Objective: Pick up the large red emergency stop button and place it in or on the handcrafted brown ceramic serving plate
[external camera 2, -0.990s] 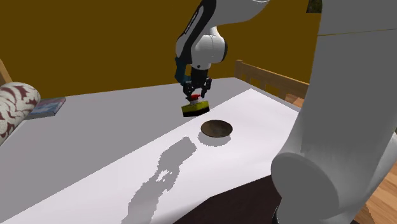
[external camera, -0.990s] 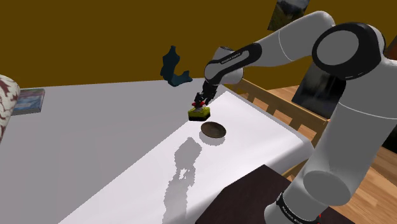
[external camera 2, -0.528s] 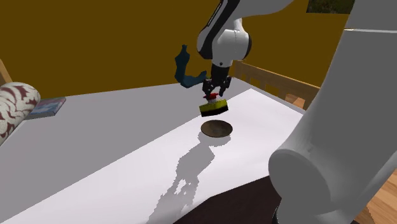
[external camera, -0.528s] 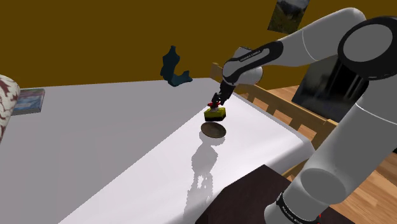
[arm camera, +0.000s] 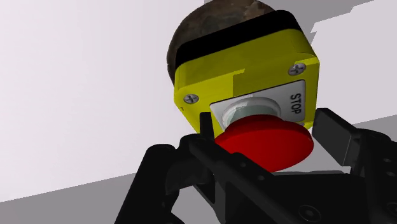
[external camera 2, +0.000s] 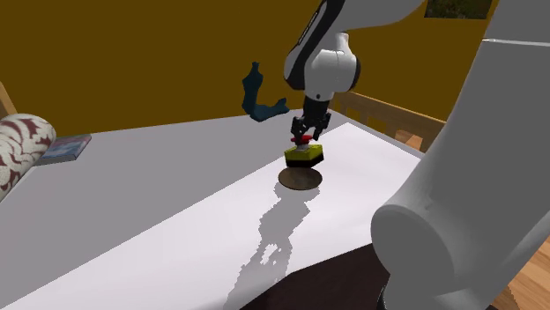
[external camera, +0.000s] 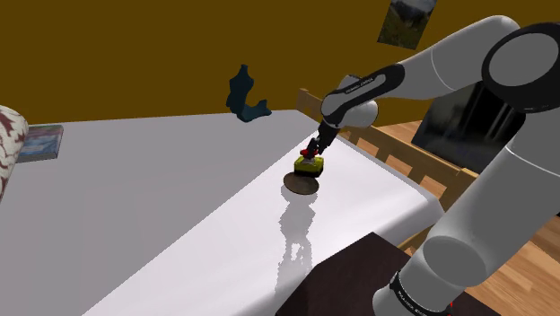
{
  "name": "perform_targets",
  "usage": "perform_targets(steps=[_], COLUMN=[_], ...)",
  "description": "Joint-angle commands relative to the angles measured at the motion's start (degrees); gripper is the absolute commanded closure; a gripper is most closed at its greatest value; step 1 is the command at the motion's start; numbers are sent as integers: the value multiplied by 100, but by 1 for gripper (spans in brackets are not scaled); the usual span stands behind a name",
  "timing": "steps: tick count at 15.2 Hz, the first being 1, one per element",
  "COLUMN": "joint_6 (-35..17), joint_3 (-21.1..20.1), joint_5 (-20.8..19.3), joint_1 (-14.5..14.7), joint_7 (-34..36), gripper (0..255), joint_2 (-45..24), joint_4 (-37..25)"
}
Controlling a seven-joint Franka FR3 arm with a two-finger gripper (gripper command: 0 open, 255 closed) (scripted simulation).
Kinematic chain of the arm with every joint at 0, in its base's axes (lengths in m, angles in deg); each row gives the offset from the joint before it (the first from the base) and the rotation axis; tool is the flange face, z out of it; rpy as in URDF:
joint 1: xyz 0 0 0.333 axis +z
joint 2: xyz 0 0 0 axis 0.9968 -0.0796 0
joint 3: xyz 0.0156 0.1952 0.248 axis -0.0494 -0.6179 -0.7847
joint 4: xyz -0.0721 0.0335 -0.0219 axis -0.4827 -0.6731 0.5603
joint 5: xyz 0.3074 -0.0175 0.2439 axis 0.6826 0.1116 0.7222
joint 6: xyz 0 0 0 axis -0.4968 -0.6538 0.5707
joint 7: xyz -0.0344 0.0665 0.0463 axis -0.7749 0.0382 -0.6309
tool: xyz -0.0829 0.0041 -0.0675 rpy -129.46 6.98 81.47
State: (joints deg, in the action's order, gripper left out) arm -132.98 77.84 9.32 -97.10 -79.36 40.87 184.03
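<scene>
Fingers are clamped on the red mushroom cap of the stop button, one on either side, so the yellow box hangs below the gripper by that cap alone. In the shoulder view the button is in the air just above the brown plate, which lies on the white bed near its wooden side rail. The second exterior view shows the same: box low over the plate, gripper pointing nearly straight down.

The task looks close to done, with only a lowering and a release left, but several things could spoil it.

- The plate is small, hardly wider than the box. In the wrist view its dark rim peeks out past only one side of the box, so the box may be off centre. Let go like that, it could land on the rim and tip off onto the bed.
- The cap is round and smooth, and the grip is well above the box's weight. A quick stop could make the box swing or slip between the fingers.
- Opening while there is a gap underneath could let the box bounce or shove the light plate sideways.
- Pressing down too far could rock the plate, or push the cap in.
</scene>
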Motion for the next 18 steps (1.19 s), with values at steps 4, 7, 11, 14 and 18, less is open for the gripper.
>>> perform_targets(steps=[4, 7, 11, 14, 18], joint_6=[-393, -619, -914, -1107, -1107], joint_3=[2, -10, -46, -87, -88], joint_5=[199, 344, 570, 744, 743], joint_1=[15, 20, 16, 1, 1], joint_7=[-176, -297, -483, -625, -625], gripper=[255, 255, 255, 255, 255], joint_2=[-273, -456, -717, -901, -901], joint_4=[128, 183, 236, 257, 257])
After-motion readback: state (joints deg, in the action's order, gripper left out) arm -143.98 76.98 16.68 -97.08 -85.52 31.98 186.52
